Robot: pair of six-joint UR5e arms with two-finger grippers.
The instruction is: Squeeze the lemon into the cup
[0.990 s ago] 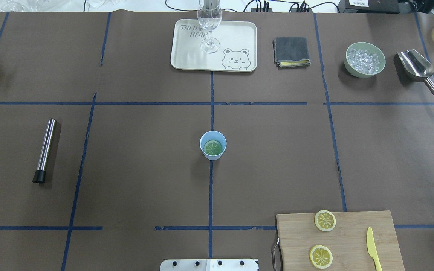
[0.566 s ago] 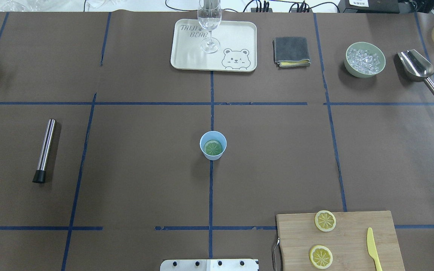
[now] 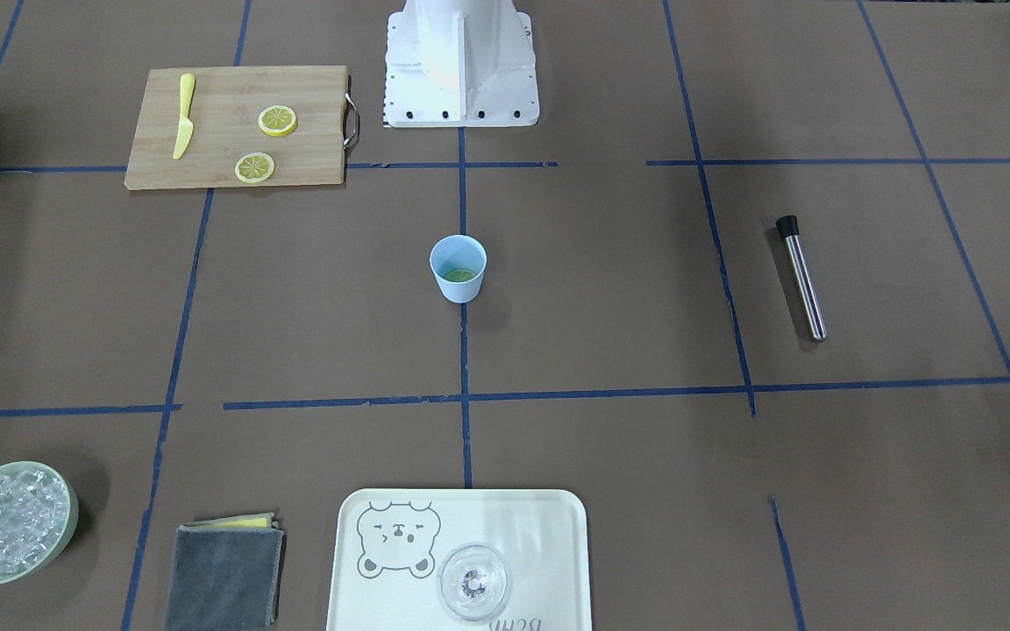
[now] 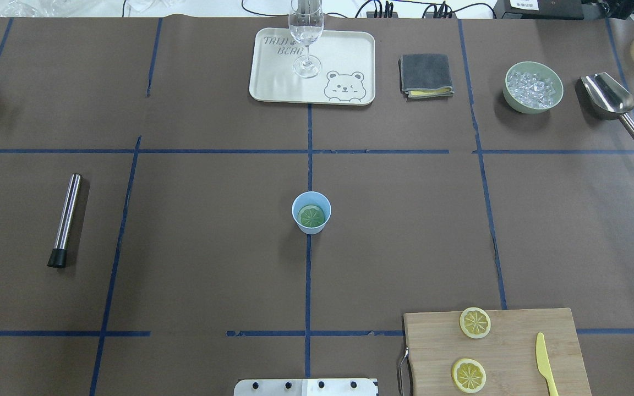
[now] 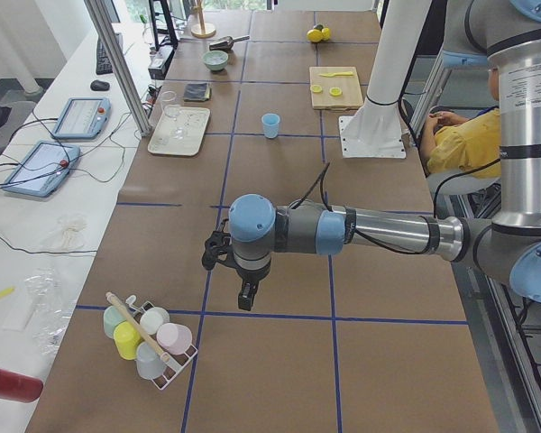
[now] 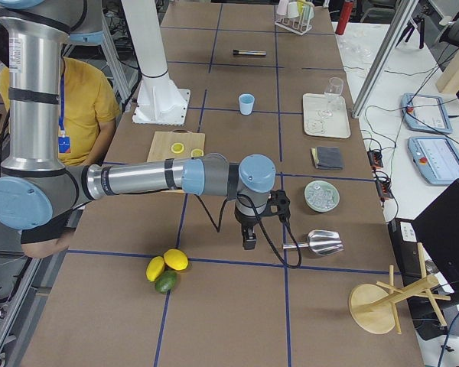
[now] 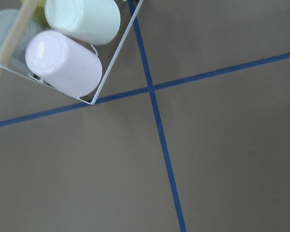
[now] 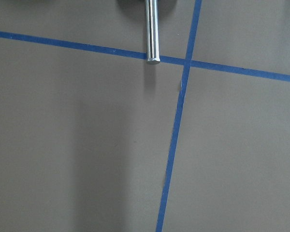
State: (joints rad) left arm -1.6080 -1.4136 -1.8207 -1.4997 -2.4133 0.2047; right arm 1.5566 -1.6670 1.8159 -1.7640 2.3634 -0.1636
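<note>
The light blue cup [image 4: 311, 203] stands at the table's middle, also in the front-facing view [image 3: 458, 285]. One lemon slice [image 4: 311, 216] lies flat inside it and looks greenish through the blue. Two more lemon slices [image 4: 475, 322] [image 4: 468, 374] lie on the wooden cutting board [image 4: 515, 341]. My left gripper [image 5: 245, 298] hangs over the table's left end, far from the cup. My right gripper [image 6: 249, 241] hangs over the right end. Both show only in the side views, so I cannot tell whether they are open or shut.
A yellow knife [image 4: 542, 357] lies on the board. A tray [image 4: 350, 55] with a glass [image 4: 306, 33], a grey cloth [image 4: 426, 75], an ice bowl [image 4: 533, 87], a metal scoop [image 4: 611, 104] and a steel muddler [image 4: 66, 220] are around. A cup rack [image 5: 149, 334] is by the left gripper.
Dark parts of both grippers at the left and right edges of the overhead view have gone out of that view. The cup and slices have not moved.
</note>
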